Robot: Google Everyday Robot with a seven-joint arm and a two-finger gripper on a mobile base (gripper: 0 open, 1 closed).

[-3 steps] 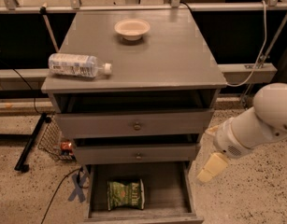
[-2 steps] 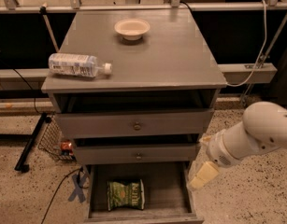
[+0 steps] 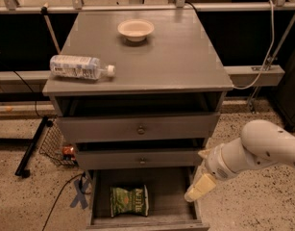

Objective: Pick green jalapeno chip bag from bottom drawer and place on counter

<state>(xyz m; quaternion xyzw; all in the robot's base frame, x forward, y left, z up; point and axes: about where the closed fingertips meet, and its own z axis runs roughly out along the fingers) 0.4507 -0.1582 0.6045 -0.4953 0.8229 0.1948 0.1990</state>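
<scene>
Arm low on the right, gripper at the open bottom drawer
The white arm (image 3: 262,148) angles down-left; its gripper (image 3: 195,176) hangs over the right edge of the bottom drawer (image 3: 176,186), cream fingers (image 3: 200,188) apart, holding nothing. The green jalapeno chip bag (image 3: 129,200) lies flat on the drawer floor, left of the gripper and apart from it. On the counter (image 3: 176,61) a water bottle (image 3: 79,67) lies near left and a bowl (image 3: 135,29) sits far back

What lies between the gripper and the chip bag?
In the camera view, only bare floor of the bottom drawer. The gripper hangs at its right edge; the chip bag lies left.
</scene>
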